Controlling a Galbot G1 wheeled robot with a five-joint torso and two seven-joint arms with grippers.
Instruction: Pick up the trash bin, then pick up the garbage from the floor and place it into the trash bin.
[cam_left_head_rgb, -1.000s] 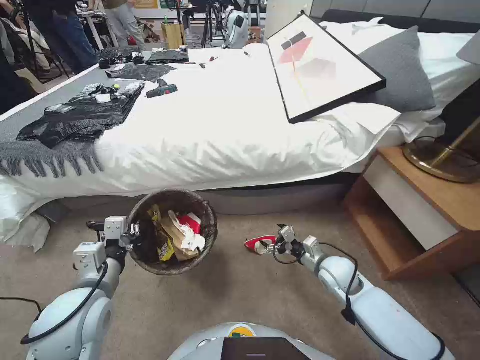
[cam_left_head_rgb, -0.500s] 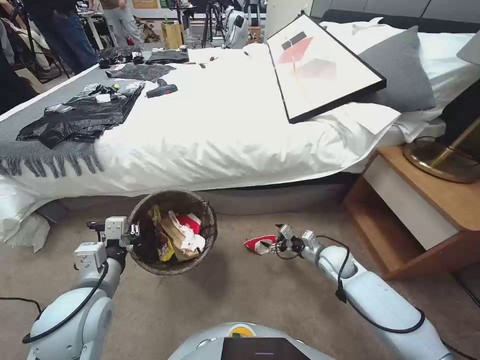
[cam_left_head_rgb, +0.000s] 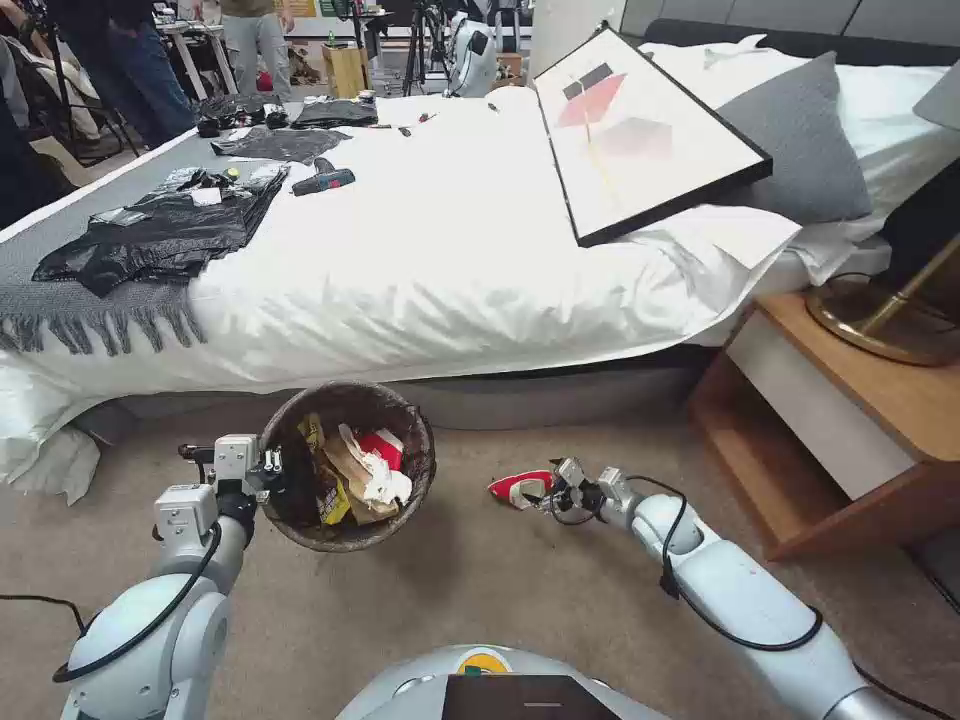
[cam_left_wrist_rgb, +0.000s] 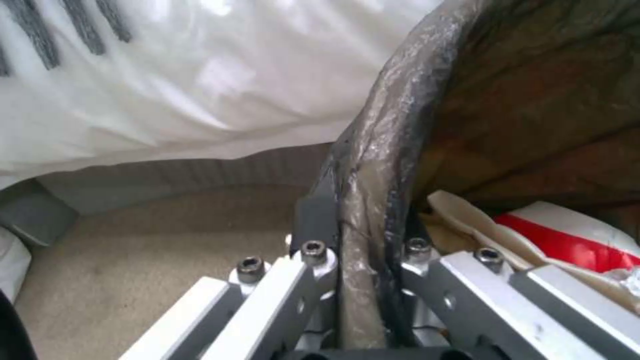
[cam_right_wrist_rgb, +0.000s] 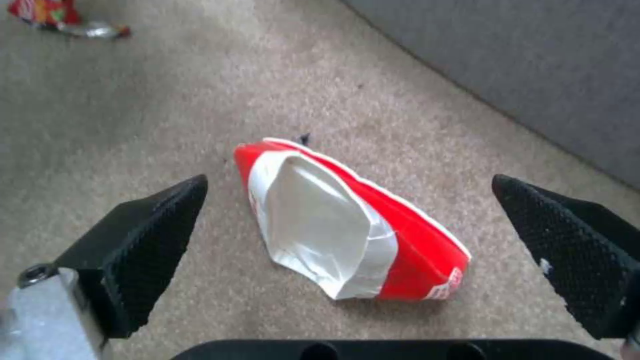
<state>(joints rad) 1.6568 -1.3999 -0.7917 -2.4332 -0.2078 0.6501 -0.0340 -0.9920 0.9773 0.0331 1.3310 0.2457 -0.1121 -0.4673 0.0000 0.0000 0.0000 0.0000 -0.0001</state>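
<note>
The trash bin (cam_left_head_rgb: 410, 475), lined with a dark bag, hangs tilted in front of the bed. My left gripper (cam_left_head_rgb: 268, 466) is shut on its left rim. In the left wrist view the fingers (cam_left_wrist_rgb: 313, 260) clamp the bag-covered rim (cam_left_wrist_rgb: 380, 150). Inside the bin lie yellow wrappers (cam_left_head_rgb: 330, 500), brown paper, white tissue and a red-and-white cup (cam_left_head_rgb: 382, 446). A crushed red-and-white paper cup (cam_left_head_rgb: 518, 488) lies on the carpet. My right gripper (cam_left_head_rgb: 552, 493) is open just beside it. In the right wrist view the cup (cam_right_wrist_rgb: 347, 225) lies between the two spread fingers (cam_right_wrist_rgb: 147, 250).
The bed's edge (cam_left_head_rgb: 450, 350) runs behind the bin and cup, with black plastic bags (cam_left_head_rgb: 160, 235) and a framed picture (cam_left_head_rgb: 640, 130) on top. A wooden nightstand (cam_left_head_rgb: 840, 420) stands to the right. Another small wrapper (cam_right_wrist_rgb: 60, 17) lies on the carpet beyond the cup.
My right arm has sunk lower and brought its open gripper closer to the crushed cup on the floor. The left gripper keeps hold of the bin, almost unmoved.
</note>
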